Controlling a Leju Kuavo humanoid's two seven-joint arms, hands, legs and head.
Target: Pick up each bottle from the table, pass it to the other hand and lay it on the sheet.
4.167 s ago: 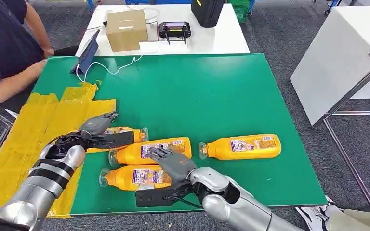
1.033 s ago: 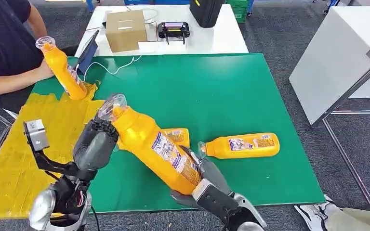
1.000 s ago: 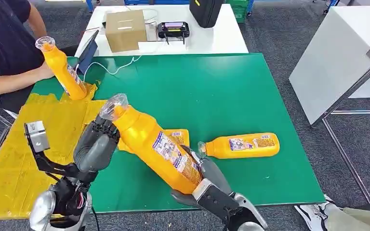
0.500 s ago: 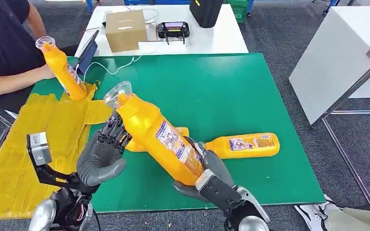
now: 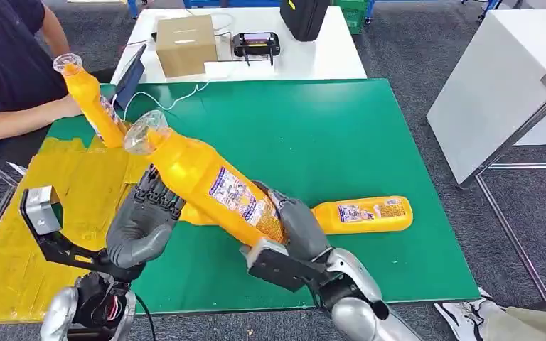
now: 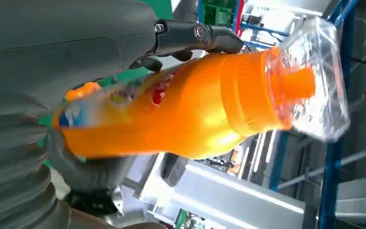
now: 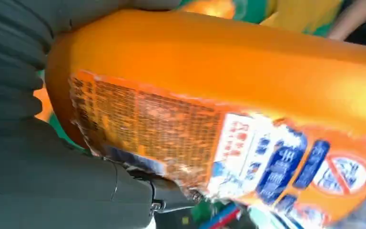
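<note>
Orange bottle [image 5: 210,188]: long axis tilted, cap toward the yellow sheet [image 5: 64,206], base low.
Right hand [image 5: 295,227]: fingers wrapped around base.
Left hand [image 5: 142,220]: fingers spread, under the neck end.

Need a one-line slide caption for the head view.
Right robot hand holds a tilted orange plastic bottle by its base while the left robot hand is open under its upper body above the green table.
</note>
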